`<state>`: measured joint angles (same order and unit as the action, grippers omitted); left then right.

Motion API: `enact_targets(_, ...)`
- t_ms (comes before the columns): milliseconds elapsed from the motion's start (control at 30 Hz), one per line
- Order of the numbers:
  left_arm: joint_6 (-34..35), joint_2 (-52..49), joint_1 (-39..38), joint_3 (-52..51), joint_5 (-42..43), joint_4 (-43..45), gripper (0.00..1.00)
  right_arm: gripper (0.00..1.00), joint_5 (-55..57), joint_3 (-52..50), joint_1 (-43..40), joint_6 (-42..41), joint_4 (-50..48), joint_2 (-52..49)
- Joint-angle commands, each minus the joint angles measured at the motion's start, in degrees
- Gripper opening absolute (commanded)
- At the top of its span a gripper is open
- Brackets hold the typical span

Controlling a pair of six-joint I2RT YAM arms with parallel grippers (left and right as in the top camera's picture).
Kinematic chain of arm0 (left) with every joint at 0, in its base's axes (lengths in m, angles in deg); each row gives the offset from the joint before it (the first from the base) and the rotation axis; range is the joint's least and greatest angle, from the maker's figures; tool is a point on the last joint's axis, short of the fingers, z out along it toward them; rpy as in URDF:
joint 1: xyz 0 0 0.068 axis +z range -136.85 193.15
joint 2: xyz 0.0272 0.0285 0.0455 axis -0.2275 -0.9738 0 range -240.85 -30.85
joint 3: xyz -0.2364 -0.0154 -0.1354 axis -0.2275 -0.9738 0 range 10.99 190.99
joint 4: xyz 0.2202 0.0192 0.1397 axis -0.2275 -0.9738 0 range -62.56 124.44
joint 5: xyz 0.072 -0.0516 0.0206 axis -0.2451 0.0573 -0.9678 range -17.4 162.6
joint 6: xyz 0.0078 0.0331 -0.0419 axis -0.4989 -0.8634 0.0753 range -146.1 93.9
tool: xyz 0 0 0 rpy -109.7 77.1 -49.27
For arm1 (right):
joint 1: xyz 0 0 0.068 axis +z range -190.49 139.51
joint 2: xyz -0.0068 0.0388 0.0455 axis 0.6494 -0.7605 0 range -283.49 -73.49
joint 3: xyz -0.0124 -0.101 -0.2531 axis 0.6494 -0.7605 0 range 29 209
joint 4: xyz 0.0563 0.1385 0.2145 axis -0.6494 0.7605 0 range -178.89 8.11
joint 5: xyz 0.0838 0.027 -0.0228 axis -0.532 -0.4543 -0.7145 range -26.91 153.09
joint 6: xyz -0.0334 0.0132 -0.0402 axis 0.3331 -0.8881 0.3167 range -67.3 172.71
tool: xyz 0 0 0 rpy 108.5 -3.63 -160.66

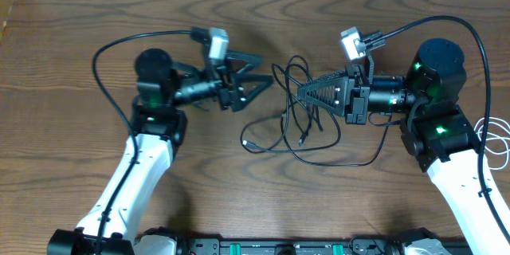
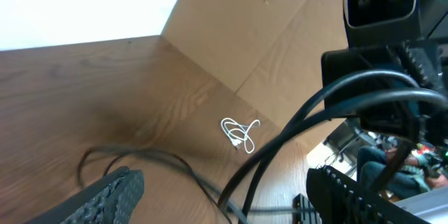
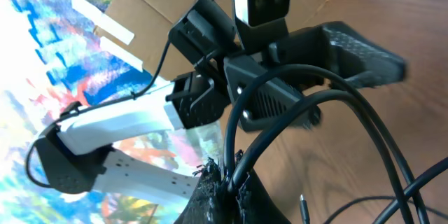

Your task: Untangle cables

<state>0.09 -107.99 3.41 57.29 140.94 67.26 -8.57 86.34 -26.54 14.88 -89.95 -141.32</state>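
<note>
Two black cables [image 1: 296,123] lie tangled in loops at the table's middle. My right gripper [image 1: 300,92] is shut on strands of them at the tangle's right side; in the right wrist view [image 3: 234,182] two black strands rise from the closed jaws, and a small plug [image 3: 303,208] lies on the wood. My left gripper [image 1: 267,68] is open just left of the tangle, facing it. In the left wrist view [image 2: 224,190] black strands [image 2: 280,147] cross between its spread fingers, untouched. The white cable [image 2: 238,134] lies coiled apart, also at the overhead view's far right edge [image 1: 498,139].
The brown wooden table [image 1: 64,127] extends around both arms. Thick black arm cables [image 1: 119,44] arch over each arm. A cardboard sheet [image 2: 280,35] stands beyond the table's edge.
</note>
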Motion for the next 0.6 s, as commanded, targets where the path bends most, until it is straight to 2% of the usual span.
enact_targets(0,-4.72,-0.13,-4.59,-0.20,-5.01,0.24,0.80,0.01,-1.60,0.50,0.02,-3.96,-0.02,1.07)
enact_targets(100,-6.27,-0.13,-7.13,-0.20,-5.92,0.15,0.64,0.01,-1.81,0.50,0.00,-4.13,0.00,1.07)
enact_targets(167,-6.27,-0.11,-7.67,-0.20,-6.51,-0.48,0.58,0.01,-1.84,0.50,-0.04,-4.61,-0.02,1.07)
enact_targets(300,-6.27,-0.13,-7.72,-0.20,-6.47,-2.38,0.57,0.01,-1.86,0.50,-0.04,-4.59,-0.02,1.07)
enact_targets(533,-6.27,-0.13,-8.98,-0.20,-6.47,-4.28,0.18,0.01,-1.55,0.50,-0.04,-4.98,-0.04,1.07)
enact_targets(567,-6.27,-0.13,-9.01,-0.20,-6.47,-4.28,0.09,0.02,-1.46,0.50,-0.04,-4.98,-0.04,1.07)
